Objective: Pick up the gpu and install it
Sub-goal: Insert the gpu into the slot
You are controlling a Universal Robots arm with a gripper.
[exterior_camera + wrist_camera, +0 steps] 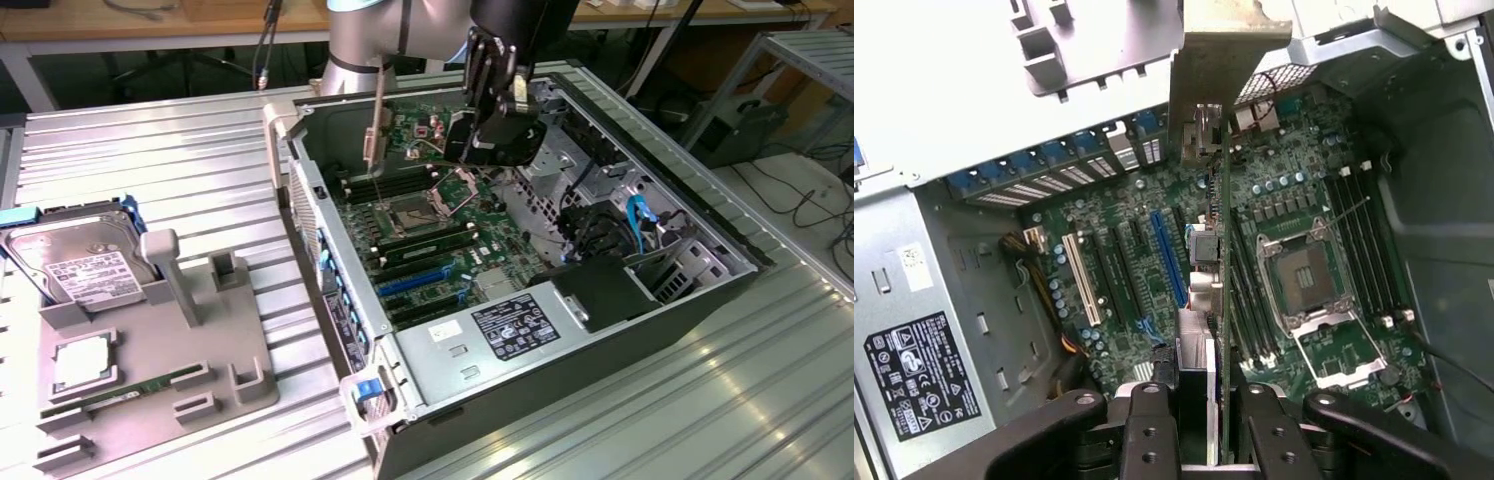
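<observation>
My gripper (1204,405) is shut on the gpu (1225,250), a thin dark card that I see edge-on running away from the fingers. At its far end is its silvery metal bracket (1216,60). In the exterior view the gripper (489,140) hangs over the back half of the open computer case (694,270), and the bracket (378,125) points down toward the motherboard (441,240). The card is held above the board, over the area between the blue expansion slots (1166,260) and the memory slots. It does not touch the blue slots (414,282).
The open CPU socket (407,215) lies near the card. The power supply (514,325) fills the case's front corner, and blue cables (641,225) sit by the drive bays. On the exterior view's left, a grey fixture (160,360) carries a hard drive (80,265) and a green memory stick (134,385).
</observation>
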